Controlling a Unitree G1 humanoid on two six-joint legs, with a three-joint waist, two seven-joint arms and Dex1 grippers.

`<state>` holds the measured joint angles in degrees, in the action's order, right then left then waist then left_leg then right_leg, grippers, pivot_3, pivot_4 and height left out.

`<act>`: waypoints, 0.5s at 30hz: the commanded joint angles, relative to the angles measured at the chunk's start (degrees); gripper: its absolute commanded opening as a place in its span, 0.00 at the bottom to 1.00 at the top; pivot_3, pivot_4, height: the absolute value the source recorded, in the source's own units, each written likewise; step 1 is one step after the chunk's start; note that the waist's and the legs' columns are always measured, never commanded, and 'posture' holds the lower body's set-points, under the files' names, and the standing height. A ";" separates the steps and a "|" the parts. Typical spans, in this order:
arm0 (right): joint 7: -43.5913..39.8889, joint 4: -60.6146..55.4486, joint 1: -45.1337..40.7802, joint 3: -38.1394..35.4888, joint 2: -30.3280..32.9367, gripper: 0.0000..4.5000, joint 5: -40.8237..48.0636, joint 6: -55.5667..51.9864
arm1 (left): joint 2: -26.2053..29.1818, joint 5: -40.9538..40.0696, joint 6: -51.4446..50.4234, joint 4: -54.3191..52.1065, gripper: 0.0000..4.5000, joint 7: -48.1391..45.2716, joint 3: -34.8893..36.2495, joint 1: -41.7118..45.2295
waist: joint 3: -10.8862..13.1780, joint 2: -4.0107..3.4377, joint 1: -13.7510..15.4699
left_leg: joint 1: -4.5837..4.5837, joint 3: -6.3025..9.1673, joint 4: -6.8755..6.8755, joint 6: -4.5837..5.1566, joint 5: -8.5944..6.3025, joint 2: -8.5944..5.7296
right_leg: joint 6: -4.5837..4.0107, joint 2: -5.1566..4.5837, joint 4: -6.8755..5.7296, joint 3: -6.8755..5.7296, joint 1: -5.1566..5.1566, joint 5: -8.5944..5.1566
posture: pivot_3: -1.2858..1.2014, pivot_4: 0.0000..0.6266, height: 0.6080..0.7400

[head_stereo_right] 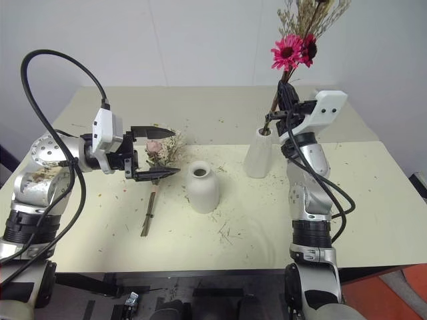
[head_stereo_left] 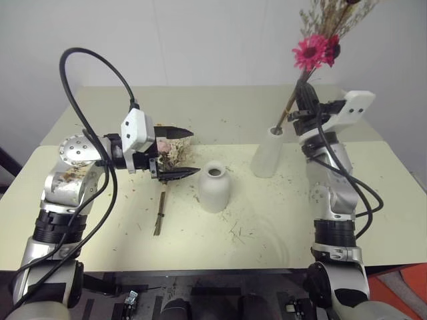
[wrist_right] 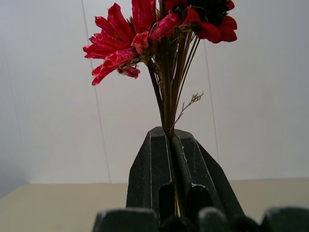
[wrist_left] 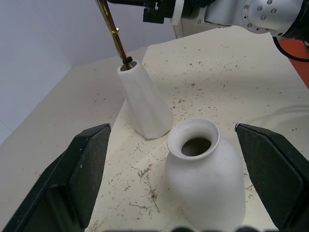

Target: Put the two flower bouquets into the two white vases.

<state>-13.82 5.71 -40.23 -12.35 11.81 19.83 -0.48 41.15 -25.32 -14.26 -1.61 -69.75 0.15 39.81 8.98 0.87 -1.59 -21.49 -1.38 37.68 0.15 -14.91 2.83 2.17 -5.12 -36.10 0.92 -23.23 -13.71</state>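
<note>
The magenta daisy bouquet [head_stereo_left: 313, 50] stands upright, my right gripper [head_stereo_left: 301, 110] shut on its stems [wrist_right: 166, 106]. The stem ends reach into the mouth of the tall slim white vase [head_stereo_left: 267, 153] at the table's back right. The short round white vase [head_stereo_left: 215, 187] stands empty at mid table. Left of it, the pale pink bouquet [head_stereo_right: 160, 150] lies flat, its brown stems [head_stereo_left: 160, 213] pointing toward the front edge. My left gripper [head_stereo_left: 193, 152] hovers open over its blooms, pointing at the short vase [wrist_left: 205, 179], with one black finger [wrist_left: 82, 179] on each side.
Dried plant bits are scattered across the cream table [head_stereo_left: 267, 233]. A second cream tabletop [head_stereo_left: 220, 107] adjoins behind, ending at a white wall. Black cables loop over my left arm [head_stereo_left: 73, 67] and hang along the right arm [head_stereo_left: 360, 200].
</note>
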 commanded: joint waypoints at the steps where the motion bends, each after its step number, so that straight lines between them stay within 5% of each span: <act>1: -0.68 -0.01 -0.25 -0.12 0.36 0.01 -0.77 2.63 | 0.33 -1.93 -0.61 -2.42 1.00 0.58 2.34 0.54 | 0.00 0.00 -0.05 | 0.00 0.00 0.00 0.00 0.00 0.00 | 0.00 0.00 0.00 0.00 0.00 0.00 | 0.52 0.24 1.00; 15: -3.19 5.28 1.06 1.09 -0.54 0.01 -2.37 6.55 | 1.13 -2.01 -0.98 -2.84 1.00 0.71 2.51 -0.38 | 0.00 0.00 -0.66 | 0.00 0.00 0.00 0.00 0.00 0.00 | 0.00 0.00 0.00 0.00 0.00 0.00 | 0.52 0.24 1.00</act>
<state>-16.71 11.95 -39.23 -11.52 11.50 17.63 3.74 41.33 -26.72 -15.23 -2.53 -69.37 0.90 39.38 8.98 0.87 -2.24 -21.49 -1.38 37.68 0.15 -14.91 2.83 2.17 -5.12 -36.10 0.92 -23.23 -13.71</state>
